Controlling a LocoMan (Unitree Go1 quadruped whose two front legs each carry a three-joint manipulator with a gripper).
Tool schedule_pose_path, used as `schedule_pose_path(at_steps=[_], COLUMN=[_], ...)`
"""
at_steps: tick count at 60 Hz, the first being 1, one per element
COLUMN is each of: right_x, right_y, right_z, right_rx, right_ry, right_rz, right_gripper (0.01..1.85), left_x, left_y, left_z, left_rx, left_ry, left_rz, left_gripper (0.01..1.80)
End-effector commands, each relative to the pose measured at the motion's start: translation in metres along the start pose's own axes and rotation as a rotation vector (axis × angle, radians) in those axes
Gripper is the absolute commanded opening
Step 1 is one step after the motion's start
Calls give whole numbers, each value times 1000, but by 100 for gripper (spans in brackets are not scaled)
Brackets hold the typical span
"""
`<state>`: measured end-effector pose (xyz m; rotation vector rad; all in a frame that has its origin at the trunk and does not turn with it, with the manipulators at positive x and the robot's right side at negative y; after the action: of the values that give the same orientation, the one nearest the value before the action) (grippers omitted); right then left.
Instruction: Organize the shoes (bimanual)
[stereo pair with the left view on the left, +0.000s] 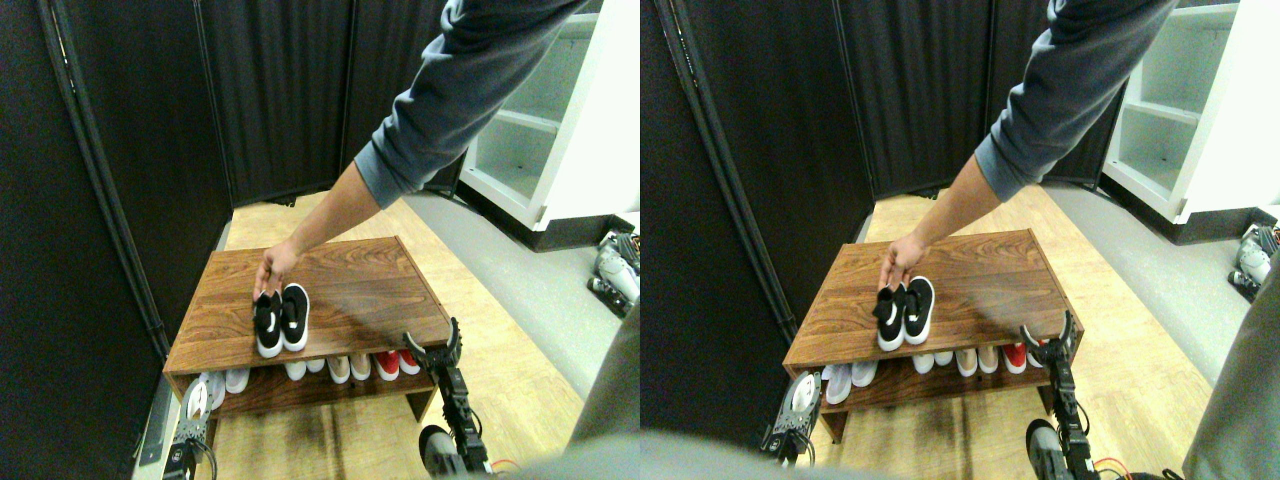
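The shoes (281, 319), a pair of black sneakers with white soles, stand side by side on the left part of the wooden rack's top (370, 290), toes toward me. A person's hand (273, 270) reaches in from above and touches the heels of the pair. My right gripper (436, 340) is raised at the rack's front right corner, open and holding nothing, well to the right of the pair. My left gripper (190, 420) sits low at the rack's front left corner, below the top board.
The rack's lower shelf holds white shoes (237, 379), beige shoes (349, 367) and red shoes (397, 362). A white cabinet (560, 150) stands at the back right, and black curtains (150, 120) close off the left and back. The person's grey sleeve (450, 90) crosses overhead.
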<state>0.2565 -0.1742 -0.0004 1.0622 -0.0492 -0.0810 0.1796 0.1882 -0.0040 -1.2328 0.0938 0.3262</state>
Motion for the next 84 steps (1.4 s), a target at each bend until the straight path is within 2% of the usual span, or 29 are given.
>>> schedule_pose_path(at_steps=[1, 9, 15, 30, 41, 55, 73, 79, 84], right_x=[-1, -4, -6, -9, -13, -18, -20, -20, -20], right_y=[10, 10, 10, 10, 10, 9, 6, 6, 6], right_z=[2, 2, 2, 2, 5, 9, 11, 12, 13], right_rx=[15, -5, -6, -5, 91, 84, 119, 158, 213], right_ry=[-9, -12, -13, -17, 4, -6, 2, 39, 111], right_rz=[54, 49, 53, 51, 2, 0, -2, -3, -34], right_gripper=[71, 72, 72, 74, 75, 78, 80, 85, 104], left_x=[5, 9, 12, 10, 23, 39, 42, 43, 44], left_y=[-2, 2, 5, 6, 7, 8, 16, 17, 17], left_z=[2, 3, 3, -4, -6, -14, -14, -14, -15], left_rx=[-17, -44, -48, -52, -54, -50, -46, -48, -60], left_ry=[1, -13, -2, -40, -40, -32, -29, -40, -52], left_rz=[-29, -20, -17, 17, 3, -1, 5, 0, -2], left_gripper=[1, 1, 1, 1, 1, 1, 1, 1, 1])
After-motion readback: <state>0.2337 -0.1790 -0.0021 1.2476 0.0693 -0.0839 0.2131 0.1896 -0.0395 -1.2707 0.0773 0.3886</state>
